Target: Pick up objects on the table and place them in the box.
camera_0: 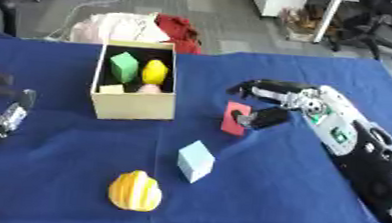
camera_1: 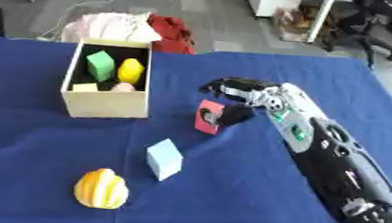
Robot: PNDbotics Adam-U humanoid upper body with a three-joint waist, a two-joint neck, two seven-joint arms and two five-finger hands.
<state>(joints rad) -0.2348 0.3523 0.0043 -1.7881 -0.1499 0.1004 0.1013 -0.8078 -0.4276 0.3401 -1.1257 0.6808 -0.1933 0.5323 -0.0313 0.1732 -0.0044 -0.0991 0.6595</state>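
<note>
A blue table [camera_0: 297,211] carries the cardboard box [camera_0: 132,106], which holds a green block [camera_0: 123,66] and a yellow piece [camera_0: 155,71]; the right hand [camera_0: 275,102], right of the box, is open at an upright red block [camera_0: 234,119]. The left hand [camera_0: 4,118] rests open at the left edge; a yellow striped object [camera_0: 135,191] and a pale blue cube [camera_0: 195,160] lie nearer, apart.

Both eye views look steeply down from the robot's head, near the blue counter [camera_0: 253,208], facing outward toward the floor beyond, and share nearly everything, the right view sitting slightly further right.
</note>
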